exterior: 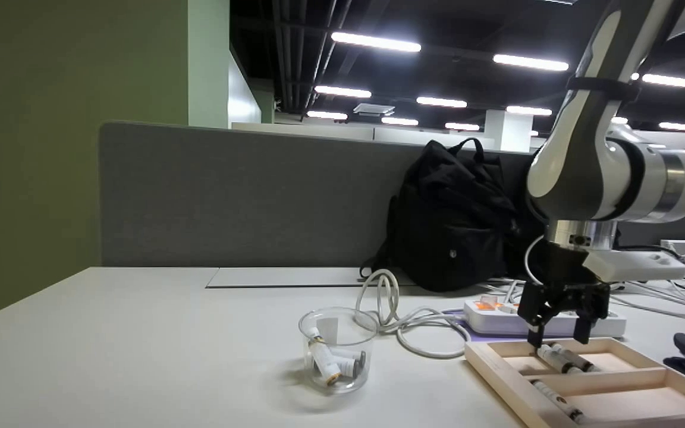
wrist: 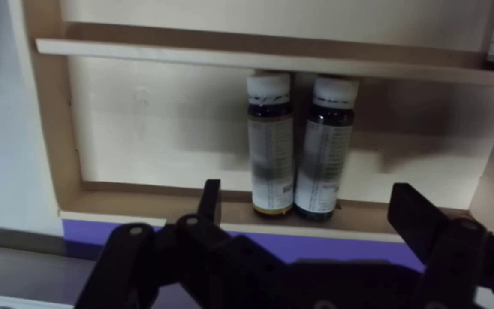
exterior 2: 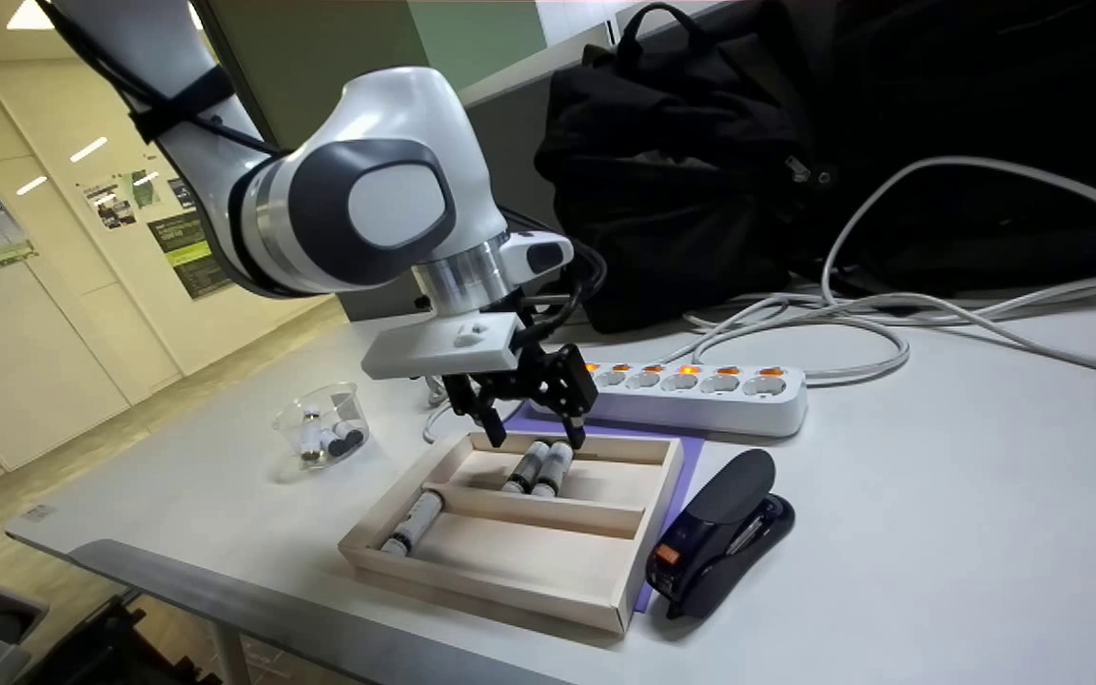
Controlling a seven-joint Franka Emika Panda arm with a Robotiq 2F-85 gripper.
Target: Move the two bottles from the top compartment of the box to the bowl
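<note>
Two dark, pale-labelled bottles, one (exterior 2: 526, 466) and the other (exterior 2: 554, 470), lie side by side in the top compartment (exterior 2: 616, 482) of the wooden box (exterior 2: 491, 583). In the wrist view the left bottle (wrist: 271, 159) and right bottle (wrist: 324, 163) have white caps toward the divider (wrist: 187, 53). My gripper (wrist: 307, 188) is open and empty, its fingers spread wide to either side of the bottles' base ends. In both exterior views the gripper (exterior: 558, 334) (exterior 2: 534, 436) hangs just above the box's far rim. The clear bowl (exterior: 308, 345) (exterior 2: 287, 428) holds at least two similar bottles.
A third bottle (exterior 2: 413, 523) lies in the box's other compartment. A white power strip (exterior 2: 672, 404) stands behind the box, a black stapler (exterior 2: 719, 533) beside it. A purple sheet (exterior 2: 691, 466) lies under the box. Cables (exterior: 431, 351) run between bowl and strip; a backpack (exterior: 449, 220) stands behind.
</note>
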